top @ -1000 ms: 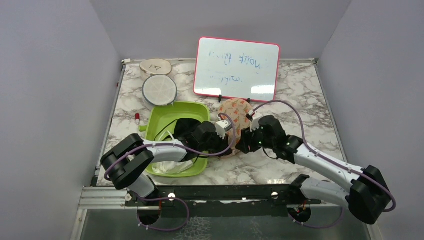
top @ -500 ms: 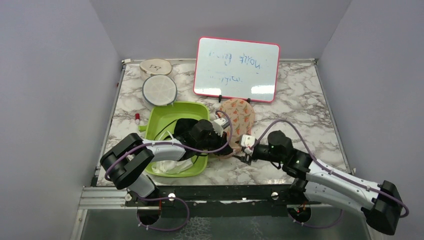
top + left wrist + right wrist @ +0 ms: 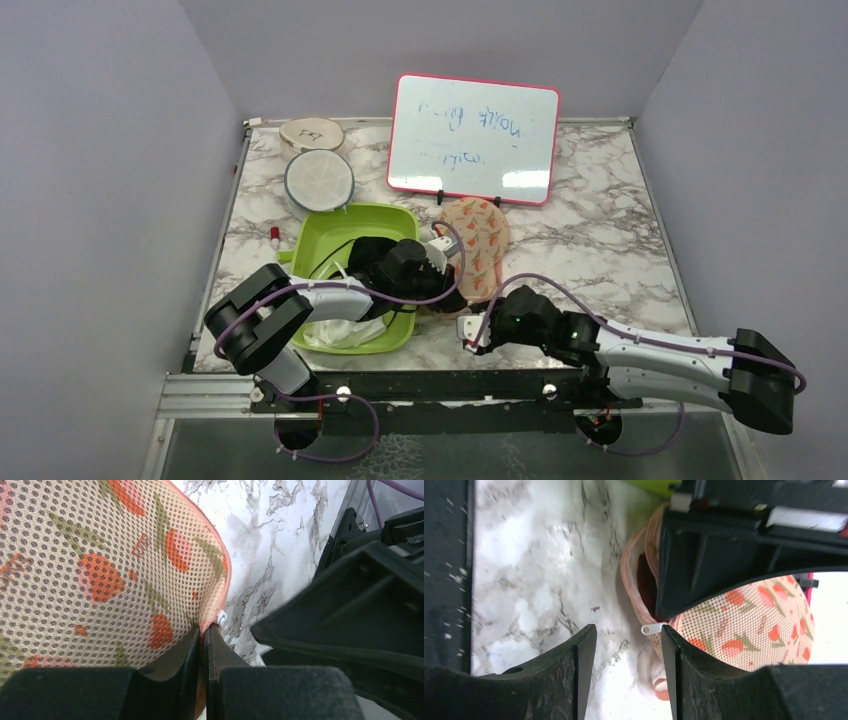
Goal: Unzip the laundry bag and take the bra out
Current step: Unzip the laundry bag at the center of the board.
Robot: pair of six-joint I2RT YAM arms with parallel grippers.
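Table point(image 3: 610, 250) front first: the right fingers point(image 3: 466, 333) hang there half apart, holding nothing, facing the small white zipper pull point(image 3: 653, 628). Just beyond, the left fingers point(image 3: 204, 640) are pinched tight on the rim of the laundry bag point(image 3: 482, 235), which is held up at its near edge beside the green tub point(image 3: 350, 209). Through the open gap shows the maroon bra point(image 3: 645, 582), still inside. Soft, light mesh will likely bunch and slide; the pull looks the surest place to take hold.

The left fingers point(image 3: 182, 660) pinch the laundry bag point(image 3: 100, 570) at its pink edge.
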